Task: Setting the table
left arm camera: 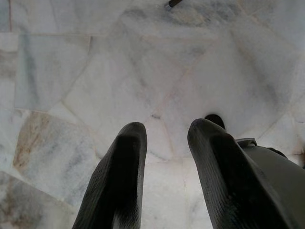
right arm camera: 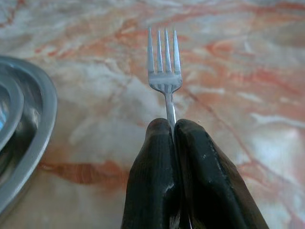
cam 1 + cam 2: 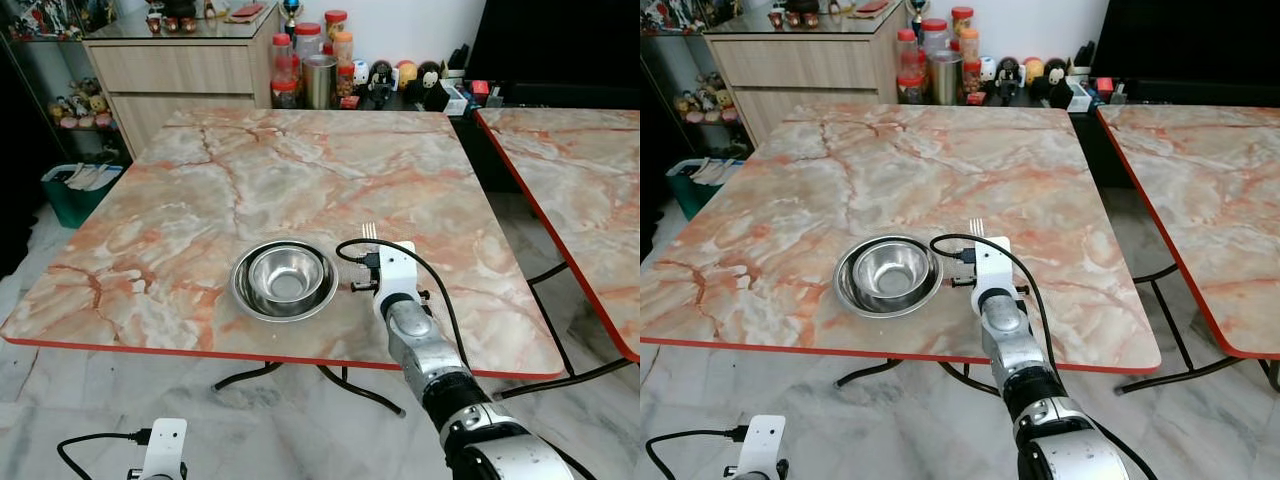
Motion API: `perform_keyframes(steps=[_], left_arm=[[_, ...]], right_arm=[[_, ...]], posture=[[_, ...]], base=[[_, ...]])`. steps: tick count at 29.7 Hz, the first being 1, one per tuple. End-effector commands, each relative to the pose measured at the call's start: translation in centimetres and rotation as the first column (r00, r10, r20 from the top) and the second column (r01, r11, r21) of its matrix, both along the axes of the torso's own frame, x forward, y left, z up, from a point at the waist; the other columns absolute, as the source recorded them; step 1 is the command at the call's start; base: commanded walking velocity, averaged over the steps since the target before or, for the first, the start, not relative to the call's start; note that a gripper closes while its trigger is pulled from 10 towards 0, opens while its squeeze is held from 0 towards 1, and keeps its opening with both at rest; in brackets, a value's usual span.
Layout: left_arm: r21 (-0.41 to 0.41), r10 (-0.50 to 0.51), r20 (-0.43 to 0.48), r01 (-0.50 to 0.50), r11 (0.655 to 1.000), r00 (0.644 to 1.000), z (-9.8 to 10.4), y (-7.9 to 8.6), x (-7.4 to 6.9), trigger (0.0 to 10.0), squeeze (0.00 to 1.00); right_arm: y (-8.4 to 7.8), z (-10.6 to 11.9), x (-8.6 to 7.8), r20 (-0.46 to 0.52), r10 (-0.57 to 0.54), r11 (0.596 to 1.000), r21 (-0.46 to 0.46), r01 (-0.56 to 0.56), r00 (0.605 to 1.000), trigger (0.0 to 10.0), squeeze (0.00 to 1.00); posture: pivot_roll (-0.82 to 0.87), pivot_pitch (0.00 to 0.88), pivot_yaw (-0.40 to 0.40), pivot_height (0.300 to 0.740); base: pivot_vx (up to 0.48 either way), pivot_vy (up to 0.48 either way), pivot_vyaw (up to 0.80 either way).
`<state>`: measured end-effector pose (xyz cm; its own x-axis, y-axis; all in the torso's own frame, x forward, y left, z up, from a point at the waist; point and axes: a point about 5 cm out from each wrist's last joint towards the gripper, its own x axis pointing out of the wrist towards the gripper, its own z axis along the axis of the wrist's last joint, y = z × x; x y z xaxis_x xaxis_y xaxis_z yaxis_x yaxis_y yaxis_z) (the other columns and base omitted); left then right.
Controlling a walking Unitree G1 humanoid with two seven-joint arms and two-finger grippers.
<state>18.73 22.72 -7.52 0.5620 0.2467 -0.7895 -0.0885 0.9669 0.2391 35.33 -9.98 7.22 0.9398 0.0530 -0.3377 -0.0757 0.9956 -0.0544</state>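
While the left tool hangs idle low over the pale marble floor, its two black fingers standing a little apart with nothing between them, the right tool is at work above the near part of the worktop. Its fingers are pressed together on the handle of a metal fork, which sticks out straight ahead, tines pointing away from the robot. In the head views the tines show just past the white wrist housing, just to the right of the bowl.

That steel bowl sits inside a shallow steel plate close to the near edge of the worktop. The fork is held beside this pair, apart from its rim; whether the fork already touches the marble cannot be told.

The fork looks light, stiff and thin, and its polished handle is likely slippery, so a pinch across the flat handle, well back from the tines as here, seems the sound hold. The bowl and plate would be rigid and smooth too.

Farther off, jars and small figurines stand beyond the worktop's far edge.
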Motion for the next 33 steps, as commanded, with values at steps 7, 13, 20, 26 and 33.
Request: perform_keyframes(steps=[7,13,20,26,33], left_arm=[[0.002,0.016,-0.016,-0.016,1.000,1.000,-0.2,0.1,-0.5,10.0,0.00],[0.004,0.016,-0.016,-0.016,1.000,1.000,-0.2,0.1,-0.5,10.0,0.00],[0.006,0.019,-0.024,-0.019,1.000,1.000,-0.4,0.2,-0.8,10.0,0.00],[0.005,0.019,-0.026,-0.019,1.000,0.999,-0.4,0.1,-0.9,10.0,0.00],[0.007,0.017,-0.023,-0.017,1.000,1.000,-0.4,0.2,-0.8,10.0,0.00]], right_arm=[[-0.1,-0.5,0.1,-0.058,-0.029,0.999,0.029,0.031,0.998,10.0,0.00],[0.2,-0.7,0.0,-0.074,-0.021,0.999,0.037,0.024,0.997,10.0,0.00],[0.4,-1.1,-0.2,-0.091,-0.010,0.999,0.036,0.013,0.996,10.0,0.00],[0.3,-1.5,-0.4,-0.110,-0.019,0.999,0.032,0.023,0.994,10.0,0.00],[0.3,-1.7,-0.5,-0.116,-0.020,0.999,0.033,0.024,0.993,10.0,0.11]], posture=[[-0.01,0.010,-0.024,0.736],[-0.01,0.013,-0.028,0.736],[-0.01,0.015,-0.033,0.736],[-0.01,0.016,-0.031,0.736],[-0.01,0.015,-0.031,0.736]], base=[[0.000,0.000,0.00],[0.000,0.000,0.00],[0.000,0.000,0.00],[0.000,0.000,0.00],[0.000,0.000,0.00]])
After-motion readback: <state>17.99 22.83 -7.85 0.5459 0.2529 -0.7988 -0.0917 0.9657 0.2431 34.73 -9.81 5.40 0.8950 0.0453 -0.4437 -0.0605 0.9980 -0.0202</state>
